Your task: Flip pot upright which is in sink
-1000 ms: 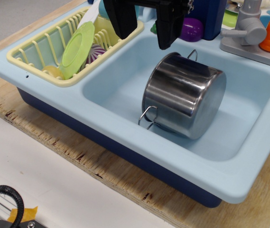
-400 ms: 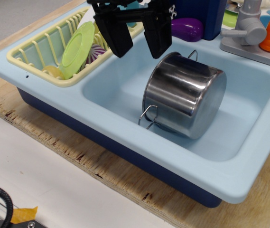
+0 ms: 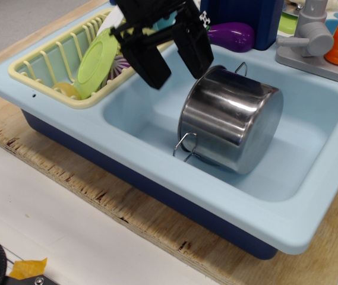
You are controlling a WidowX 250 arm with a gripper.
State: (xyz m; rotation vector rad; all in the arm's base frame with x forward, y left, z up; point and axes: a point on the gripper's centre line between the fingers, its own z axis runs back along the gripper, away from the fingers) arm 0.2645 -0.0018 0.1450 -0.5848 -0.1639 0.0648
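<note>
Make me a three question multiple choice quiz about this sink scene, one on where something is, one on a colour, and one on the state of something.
1. Where is the green plate?
A. flat in the sink basin
B. standing in the yellow dish rack
C. under the faucet

2. What colour is the sink?
A. light blue
B. white
C. red

3. How is the pot lying?
A. upright on its base
B. upside down, mouth flat on the floor
C. tipped on its side

Answers:
1. B, the plate leans on edge between the rack's bars.
2. A, rim and basin are pale blue.
3. C, its round base faces the lower right and its wire handles sit at the far left end, while the open claw hangs above it with nothing in it.
</note>
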